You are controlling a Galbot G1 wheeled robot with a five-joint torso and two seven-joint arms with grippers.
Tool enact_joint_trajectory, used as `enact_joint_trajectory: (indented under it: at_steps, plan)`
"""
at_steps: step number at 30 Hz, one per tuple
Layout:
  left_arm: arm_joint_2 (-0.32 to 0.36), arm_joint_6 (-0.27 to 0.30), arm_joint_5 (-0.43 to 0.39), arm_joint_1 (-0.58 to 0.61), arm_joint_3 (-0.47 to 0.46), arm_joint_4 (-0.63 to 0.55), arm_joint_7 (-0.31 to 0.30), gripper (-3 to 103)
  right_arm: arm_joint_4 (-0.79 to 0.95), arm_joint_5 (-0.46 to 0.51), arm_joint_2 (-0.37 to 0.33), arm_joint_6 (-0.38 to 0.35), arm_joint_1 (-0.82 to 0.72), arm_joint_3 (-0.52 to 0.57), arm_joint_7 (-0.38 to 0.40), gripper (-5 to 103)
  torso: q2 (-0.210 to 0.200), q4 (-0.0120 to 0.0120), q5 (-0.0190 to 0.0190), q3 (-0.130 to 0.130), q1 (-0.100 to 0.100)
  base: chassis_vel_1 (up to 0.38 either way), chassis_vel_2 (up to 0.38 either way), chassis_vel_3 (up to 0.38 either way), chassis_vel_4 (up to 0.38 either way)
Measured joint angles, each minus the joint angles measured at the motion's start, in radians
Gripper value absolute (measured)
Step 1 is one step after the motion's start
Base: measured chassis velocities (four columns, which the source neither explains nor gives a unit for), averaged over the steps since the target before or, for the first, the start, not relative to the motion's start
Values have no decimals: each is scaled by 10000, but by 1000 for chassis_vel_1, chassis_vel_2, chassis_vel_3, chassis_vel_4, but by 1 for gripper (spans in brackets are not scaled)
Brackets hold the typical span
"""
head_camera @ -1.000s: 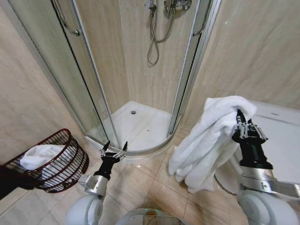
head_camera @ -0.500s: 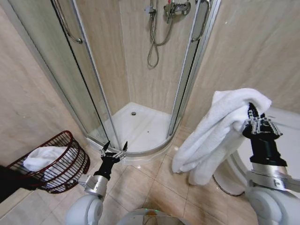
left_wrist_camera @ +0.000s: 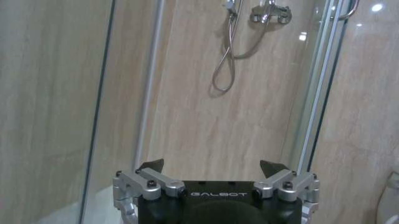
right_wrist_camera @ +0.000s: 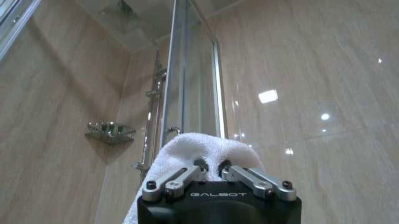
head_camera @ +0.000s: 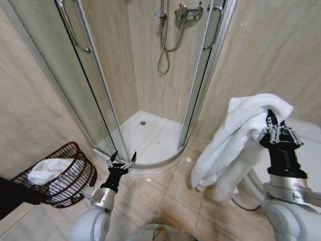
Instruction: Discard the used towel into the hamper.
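Observation:
A large white towel (head_camera: 235, 143) hangs in folds from my right gripper (head_camera: 273, 123), which is shut on its top edge at the right of the head view. In the right wrist view the closed fingers pinch the towel (right_wrist_camera: 199, 149) just above the gripper (right_wrist_camera: 212, 169). The hamper (head_camera: 62, 175), a round dark red wire basket with a white towel (head_camera: 47, 169) lying inside, stands on the floor at the lower left. My left gripper (head_camera: 123, 160) points straight ahead, open and holding nothing, to the right of the hamper. It shows open in the left wrist view (left_wrist_camera: 212, 167).
A glass corner shower enclosure (head_camera: 150, 135) with white tray and chrome hose fills the middle. Beige tiled walls close in left and right. A white fixture (head_camera: 306, 145) stands behind the right arm. Tiled floor (head_camera: 160, 201) lies between the hamper and the towel.
The whole view has shifted slightly as the camera moved. The right gripper with the towel sits a little farther right in the view. The left arm keeps its pose.

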Motion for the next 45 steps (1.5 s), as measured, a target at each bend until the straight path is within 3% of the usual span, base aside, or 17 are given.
enact_joint_trajectory:
  at_steps: [45]
  plan:
    - [0, 0, 0, 0, 0, 0, 1, 100, -4, -324, 93, 317, 6, -293, -153, 8, 1918, 0, 0, 1198, 723, 0, 0, 0, 0]
